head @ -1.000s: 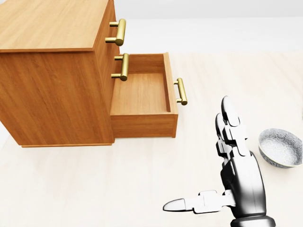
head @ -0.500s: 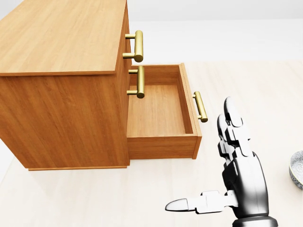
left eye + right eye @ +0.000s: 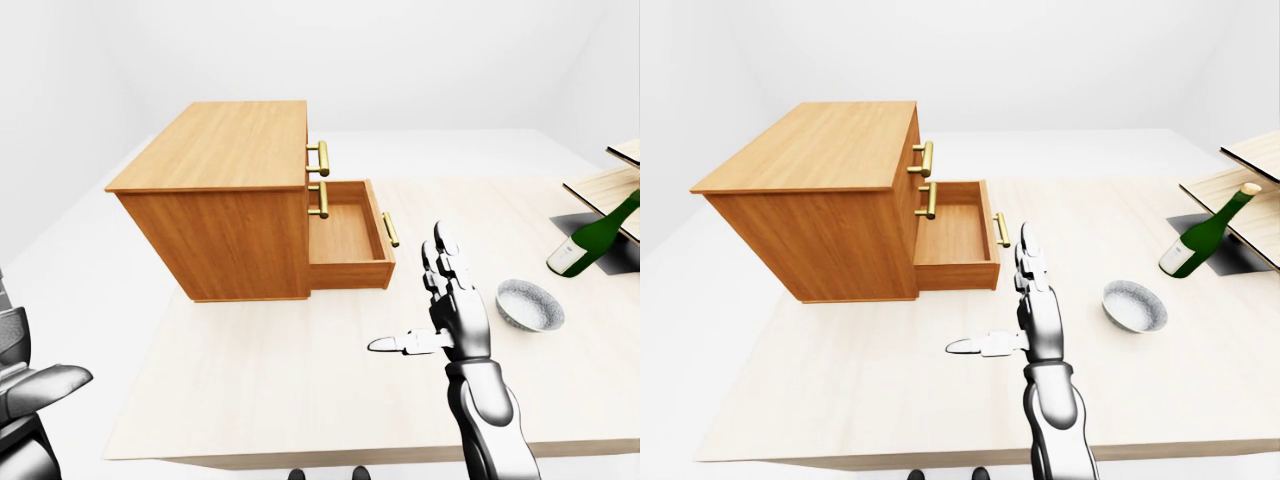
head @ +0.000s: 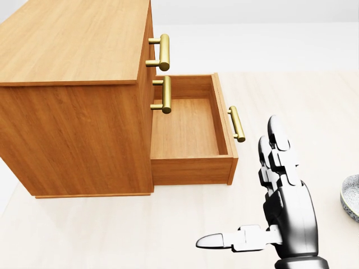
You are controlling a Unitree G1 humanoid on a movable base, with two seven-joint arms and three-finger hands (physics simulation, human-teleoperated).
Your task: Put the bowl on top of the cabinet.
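A speckled grey bowl sits on the pale table to the right of my right hand; the head view shows only its rim at the right edge. The wooden cabinet stands at upper left with a bare top. Its lower drawer is pulled out and holds nothing. My right hand hovers over the table below the drawer, open, with the fingers straight and the thumb pointing left. It is apart from the bowl. Part of my left hand shows at the lower left, off the table.
A green bottle leans against a slanted wooden rack at the far right, over a dark mat. Brass handles stick out from the cabinet's drawer fronts. The table's near edge runs along the bottom.
The camera has moved: the cabinet now sits larger and further right in the head view, and the bowl has slid to the right edge. My right hand keeps the same open pose.
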